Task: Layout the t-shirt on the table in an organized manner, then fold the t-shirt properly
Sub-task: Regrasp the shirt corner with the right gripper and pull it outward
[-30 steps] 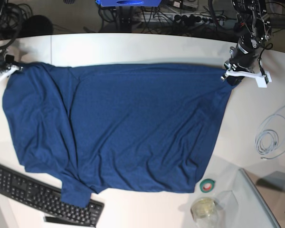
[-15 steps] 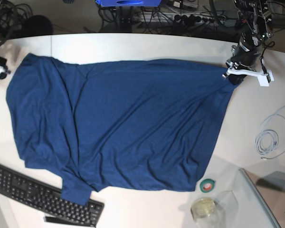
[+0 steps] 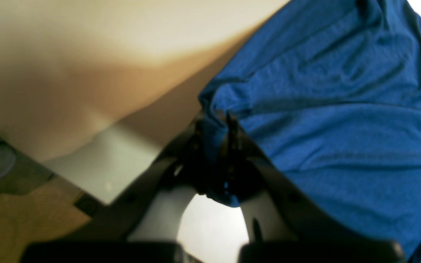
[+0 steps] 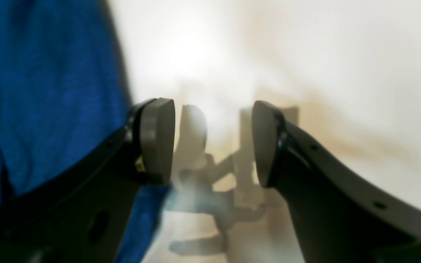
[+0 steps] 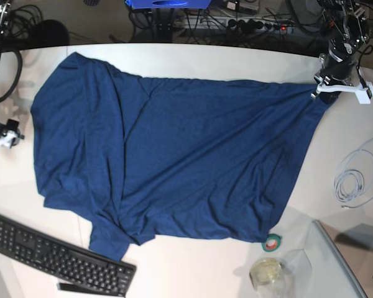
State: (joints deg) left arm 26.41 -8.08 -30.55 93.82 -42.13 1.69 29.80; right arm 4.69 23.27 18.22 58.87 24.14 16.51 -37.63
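Note:
The dark navy t-shirt (image 5: pixel 174 155) lies spread and wrinkled across the white table (image 5: pixel 205 59). My left gripper (image 5: pixel 317 93) at the far right is shut on the shirt's right corner. The left wrist view shows fabric (image 3: pixel 342 128) pinched between that gripper's (image 3: pixel 214 120) closed fingers. My right gripper (image 5: pixel 6 138) is at the table's left edge, apart from the shirt. In the right wrist view it (image 4: pixel 214 142) is open and empty above bare table (image 4: pixel 305 54), with the shirt's edge (image 4: pixel 42 91) beside its left finger.
A black keyboard (image 5: pixel 56 257) lies at the front left, touching the shirt's lower sleeve. A green tape roll (image 5: pixel 272 243), a jar (image 5: pixel 267 273) and a clear tray (image 5: pixel 336 261) sit front right. A coiled white cable (image 5: pixel 354 180) lies at the right.
My right gripper let go of the shirt's left corner and drew back toward the front left. My left gripper pulled its corner right and farther back, and the whole shirt shifted right.

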